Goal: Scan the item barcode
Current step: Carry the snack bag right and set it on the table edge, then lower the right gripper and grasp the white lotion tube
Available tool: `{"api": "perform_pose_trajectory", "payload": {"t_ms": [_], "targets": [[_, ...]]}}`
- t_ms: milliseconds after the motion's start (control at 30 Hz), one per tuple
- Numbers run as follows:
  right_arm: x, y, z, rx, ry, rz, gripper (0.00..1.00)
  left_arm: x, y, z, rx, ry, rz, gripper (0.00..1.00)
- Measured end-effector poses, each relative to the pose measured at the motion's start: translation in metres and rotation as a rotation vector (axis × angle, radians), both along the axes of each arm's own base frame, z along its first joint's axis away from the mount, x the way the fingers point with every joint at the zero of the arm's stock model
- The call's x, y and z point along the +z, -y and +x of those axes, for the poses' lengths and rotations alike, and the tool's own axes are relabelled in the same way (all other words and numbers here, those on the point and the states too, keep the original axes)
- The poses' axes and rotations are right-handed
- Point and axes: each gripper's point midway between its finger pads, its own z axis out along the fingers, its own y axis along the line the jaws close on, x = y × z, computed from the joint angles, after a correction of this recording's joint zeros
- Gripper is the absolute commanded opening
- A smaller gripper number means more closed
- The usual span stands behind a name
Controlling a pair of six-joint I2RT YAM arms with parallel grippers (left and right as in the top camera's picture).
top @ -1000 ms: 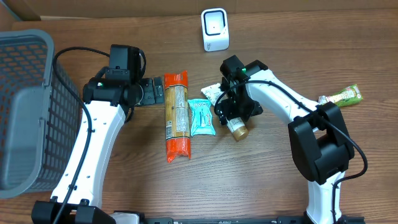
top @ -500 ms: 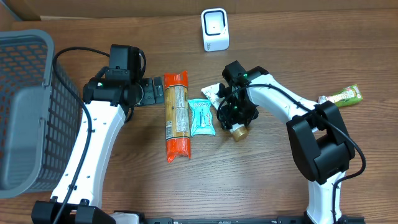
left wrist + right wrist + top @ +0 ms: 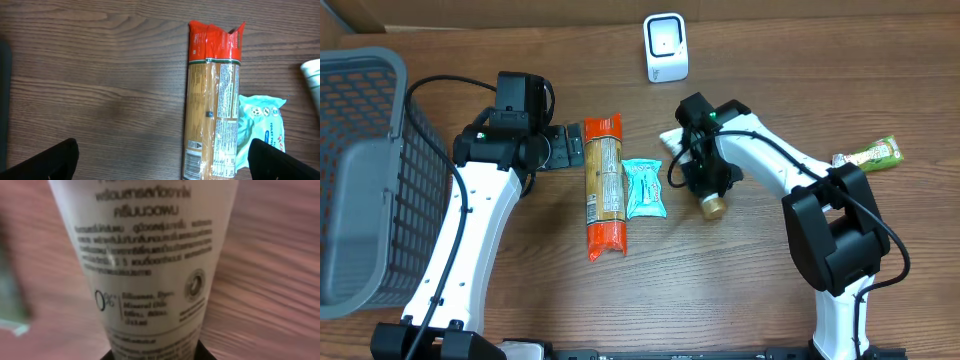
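Observation:
A white cream tube [image 3: 673, 140] with a gold cap [image 3: 712, 207] lies at an angle right of the table's centre. My right gripper [image 3: 698, 176] is down on it, and the tube [image 3: 150, 255] fills the right wrist view with printed text facing the camera. The black fingertips [image 3: 206, 353] press on both sides of it, so the gripper [image 3: 152, 356] is shut on the tube. The white barcode scanner [image 3: 666, 47] stands at the back. My left gripper [image 3: 565, 148] hovers open and empty left of the pasta pack [image 3: 604, 185]; its fingers [image 3: 50, 161] are spread wide.
A long pasta pack [image 3: 212, 100] with red ends and a teal packet [image 3: 644, 188] lie side by side left of the tube. A green snack bar [image 3: 868, 155] rests at the far right. A grey basket [image 3: 365, 170] fills the left edge.
My right gripper has closed from wide open onto the tube. The tube's gold cap has shifted slightly right. The left arm has not moved.

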Motion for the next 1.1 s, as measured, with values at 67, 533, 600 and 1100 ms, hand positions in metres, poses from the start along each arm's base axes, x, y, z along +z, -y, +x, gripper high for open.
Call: {"api": "perform_pose_trajectory", "payload": {"t_ms": [67, 533, 600, 1100], "targets": [[0.005, 0.014, 0.010, -0.066, 0.055, -0.087, 0.04, 0.000, 0.000, 0.000, 0.000, 0.000, 0.000, 1.00], [0.008, 0.010, 0.021, -0.159, 0.214, -0.207, 0.59, 0.000, 0.000, 0.000, 0.000, 0.000, 0.000, 0.99], [0.005, -0.001, 0.015, -0.120, 0.172, -0.150, 0.61, 0.000, 0.000, 0.000, 0.000, 0.000, 0.000, 1.00], [0.065, 0.013, 0.050, -0.285, 0.073, 0.121, 0.96, 0.000, 0.000, 0.000, 0.000, 0.000, 0.000, 1.00]]}}
